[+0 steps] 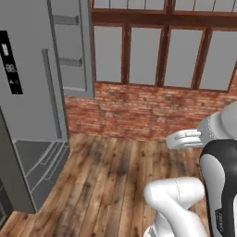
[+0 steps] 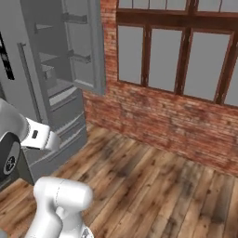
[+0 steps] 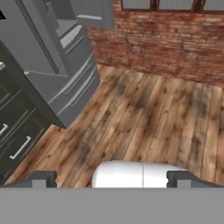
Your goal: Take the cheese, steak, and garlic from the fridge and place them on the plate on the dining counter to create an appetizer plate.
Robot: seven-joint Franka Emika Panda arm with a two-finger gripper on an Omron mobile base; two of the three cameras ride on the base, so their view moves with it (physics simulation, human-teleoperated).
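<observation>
The gripper [image 3: 111,179] is being held wide open and empty over wood floor [image 3: 144,113], beside the open fridge [image 2: 56,88].

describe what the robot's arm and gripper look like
The arm is glossy white with rounded, tube-like links and black joint sections; one black part carries small white lettering. The gripper ends in two small, blocky dark grey finger tips. No loose cables show.

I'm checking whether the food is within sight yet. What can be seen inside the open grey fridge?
Inside the tall grey fridge, grey shelves and door racks show. The nearer door covers much of the interior; no food can be made out.
</observation>
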